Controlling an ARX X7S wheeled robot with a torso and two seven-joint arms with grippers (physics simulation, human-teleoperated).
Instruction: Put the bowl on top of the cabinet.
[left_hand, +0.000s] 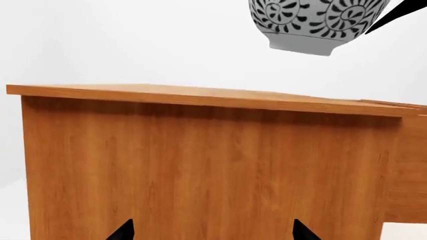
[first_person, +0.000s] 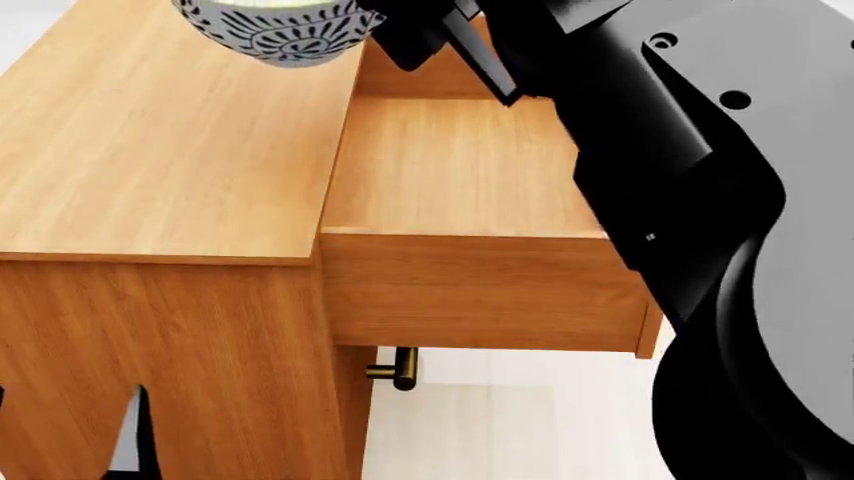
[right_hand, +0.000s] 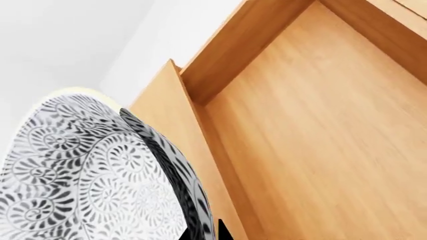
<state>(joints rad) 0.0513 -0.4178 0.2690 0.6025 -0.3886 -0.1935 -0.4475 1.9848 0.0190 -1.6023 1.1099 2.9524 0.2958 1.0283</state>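
In the head view we see the bowl at about 11 o'clock, held in the air above the far part of the cabinet top, close to its right edge. The left wrist view shows clear space between the bowl's foot and the cabinet's flat top, so it is not resting there.

Our right hand reaches in from 1 o'clock and is clamped on the bowl's rim. In the right wrist view one dark finger lies against the patterned inner wall of the bowl.

An open drawer juts out from the cabinet's right side at 12 to 3 o'clock, with a brass handle showing beneath it.

Our left hand sits low, facing the cabinet's side panel; its two fingertips are spread well apart with nothing between them.
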